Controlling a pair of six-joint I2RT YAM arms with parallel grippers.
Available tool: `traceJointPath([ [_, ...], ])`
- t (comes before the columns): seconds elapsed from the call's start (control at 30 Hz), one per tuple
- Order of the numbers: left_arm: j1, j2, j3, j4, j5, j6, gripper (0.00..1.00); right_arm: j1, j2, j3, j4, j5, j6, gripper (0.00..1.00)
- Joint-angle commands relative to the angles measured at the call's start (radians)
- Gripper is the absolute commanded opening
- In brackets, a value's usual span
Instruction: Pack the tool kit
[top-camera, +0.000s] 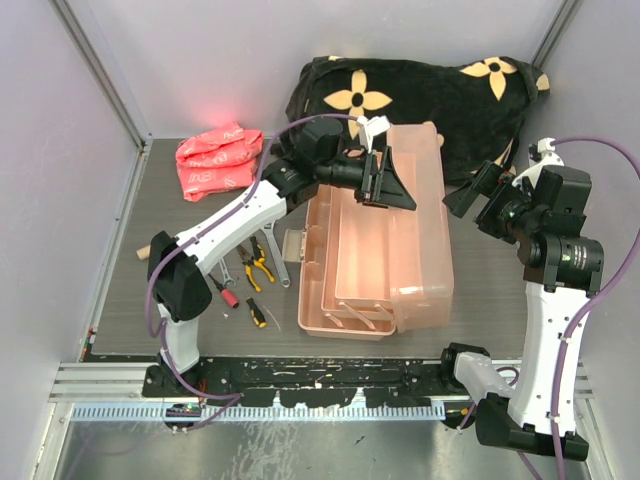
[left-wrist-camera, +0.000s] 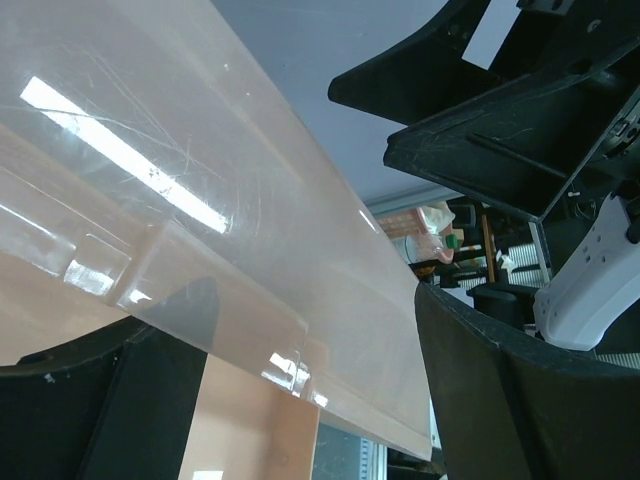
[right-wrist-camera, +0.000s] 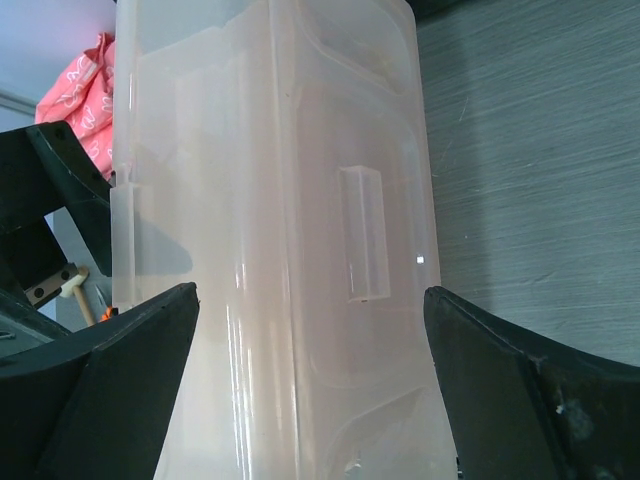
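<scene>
Toolbox (top-camera: 312, 290) open mid-table, tiered trays exposed, lid (top-camera: 425, 240) swung over to the right; hand tools (top-camera: 258, 270) loose on the table just left of it, not yet packed; left gripper (top-camera: 385, 185) spread, lid's upper edge between the fingers, no pinch evident; right gripper (top-camera: 468, 192) spread wide, just beside the lid's right side; probably light, thin-walled, stiff but flexing, slick, scratch-prone; best taken at the lid's rim, not the flat panel.
</scene>
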Motion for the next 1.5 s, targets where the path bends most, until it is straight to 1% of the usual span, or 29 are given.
traceJointPath([
  [0.0, -0.013, -0.023, 0.063, 0.025, 0.024, 0.041, 0.81, 0.002, -0.025, 0.011, 0.009, 0.005, -0.017, 1.00],
  [0.13, -0.018, -0.009, 0.064, 0.014, 0.019, 0.056, 0.82, 0.002, -0.024, -0.016, -0.030, 0.086, -0.024, 1.00],
  [0.23, -0.024, 0.000, 0.073, 0.002, 0.016, 0.068, 0.82, 0.003, -0.035, -0.044, -0.034, 0.111, -0.018, 1.00],
  [0.33, -0.028, 0.011, 0.082, -0.008, 0.011, 0.076, 0.82, 0.002, -0.046, -0.036, -0.025, 0.112, -0.009, 1.00],
  [0.5, -0.032, 0.031, 0.090, -0.012, 0.006, 0.083, 0.83, 0.002, -0.041, 0.025, -0.028, 0.104, -0.014, 1.00],
  [0.73, -0.038, 0.052, 0.099, -0.007, 0.002, 0.085, 0.83, 0.003, -0.020, 0.099, -0.055, 0.038, -0.043, 1.00],
  [0.93, -0.039, 0.056, 0.087, -0.015, -0.001, 0.100, 0.84, 0.003, -0.018, 0.083, -0.075, 0.031, -0.062, 1.00],
  [1.17, -0.037, 0.046, 0.018, -0.025, -0.009, 0.131, 0.84, 0.003, -0.021, 0.068, -0.066, 0.028, -0.054, 1.00],
  [1.3, -0.025, 0.012, -0.017, -0.037, -0.030, 0.150, 0.85, 0.002, -0.019, 0.049, -0.074, 0.025, -0.058, 1.00],
  [1.4, 0.017, -0.037, -0.069, -0.071, -0.098, 0.158, 0.85, 0.003, -0.018, 0.017, -0.092, 0.034, -0.067, 1.00],
  [1.47, 0.061, -0.096, -0.146, -0.109, -0.174, 0.178, 0.85, 0.003, -0.020, -0.008, -0.097, 0.043, -0.074, 1.00],
])
